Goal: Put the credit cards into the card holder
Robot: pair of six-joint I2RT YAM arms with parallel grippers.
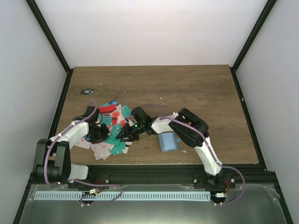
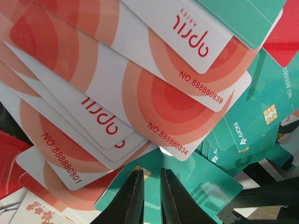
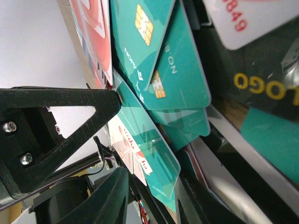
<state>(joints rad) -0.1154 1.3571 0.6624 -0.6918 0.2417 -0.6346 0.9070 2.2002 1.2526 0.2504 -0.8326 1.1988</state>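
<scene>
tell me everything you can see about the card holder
The card holder is a small light blue rectangle, seen only from overhead. It lies flat on the wooden table near the front edge, right of the heap of cards and apart from it. The right arm reaches over it and hides its upper right corner. Faint lines cross its face; it is too small to tell whether it is open or folded. Only the table seems to touch it.

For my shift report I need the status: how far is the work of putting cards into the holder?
Done: nothing visible; the holder lies apart from the card pile, no card showing in it. In hand: the left end effector is low over the pile, and a teal card sits between the fingers of the right end effector. Left: seemingly every card.
</scene>
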